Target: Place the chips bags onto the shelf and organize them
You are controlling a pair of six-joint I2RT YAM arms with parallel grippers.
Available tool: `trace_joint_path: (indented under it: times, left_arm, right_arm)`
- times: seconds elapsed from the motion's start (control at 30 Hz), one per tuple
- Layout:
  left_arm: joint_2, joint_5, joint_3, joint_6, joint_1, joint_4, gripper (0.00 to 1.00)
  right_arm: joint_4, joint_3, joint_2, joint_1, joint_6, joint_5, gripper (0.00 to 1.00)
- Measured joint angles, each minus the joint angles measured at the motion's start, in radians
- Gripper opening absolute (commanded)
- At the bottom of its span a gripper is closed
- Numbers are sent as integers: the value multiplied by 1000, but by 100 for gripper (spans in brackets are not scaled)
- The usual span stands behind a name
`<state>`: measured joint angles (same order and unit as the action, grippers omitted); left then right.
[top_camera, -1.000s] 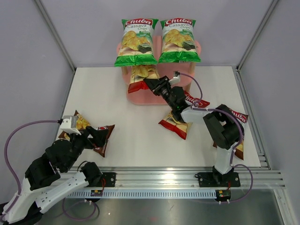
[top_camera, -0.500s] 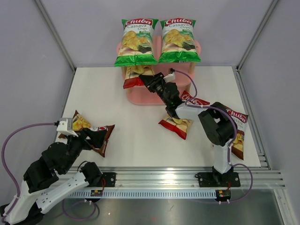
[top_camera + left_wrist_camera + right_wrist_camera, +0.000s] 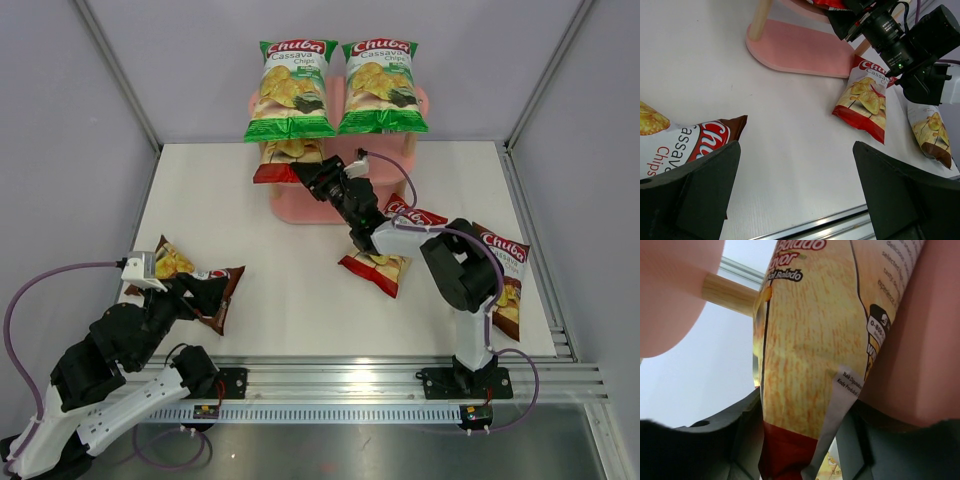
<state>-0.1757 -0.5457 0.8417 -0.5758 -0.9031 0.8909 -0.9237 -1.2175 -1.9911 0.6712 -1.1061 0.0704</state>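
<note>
- Your right gripper (image 3: 306,176): a red bag (image 3: 283,158) lies between its fingers, inside the shelf (image 3: 300,208) below the green bags (image 3: 292,90); clamped or loosened, you cannot tell.
- Your left gripper (image 3: 205,292): fingers spread wide, empty, over a brown bag (image 3: 695,142).

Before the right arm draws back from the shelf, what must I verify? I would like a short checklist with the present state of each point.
1. Shelved red bag fully on the middle tier of the shelf: cannot tell, the green bags hide that board.
2. Right gripper free of that bag: cannot tell; its red end sits between the fingers in the wrist view.
3. Green bags side by side on top: ok.
4. Left gripper open: ok, above the left dark brown bag.
5. All bags shelved: not ok; the loose red bag and right dark brown bag lie on the table.
</note>
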Motion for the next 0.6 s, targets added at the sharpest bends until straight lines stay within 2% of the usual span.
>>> trace_joint_path:
  times: [0.13,0.17,0.23,0.37,0.6]
  left_arm:
    - [1,0,0,0,0,-2,99]
    - [4,0,0,0,0,-1,99]
    - [10,0,0,0,0,-3,99]
    - [13,0,0,0,0,-2,99]
    - [13,0,-1,0,0,-2,99]
  right_arm:
    - [33,40,31,2,-2,11,65]
    - [40,52,45,3,-2,18,74]
    - [50,76,79,3,-2,24,79]
    - [67,104,127,3,7,30,99]
    - [119,159,191,3,11,43,99]
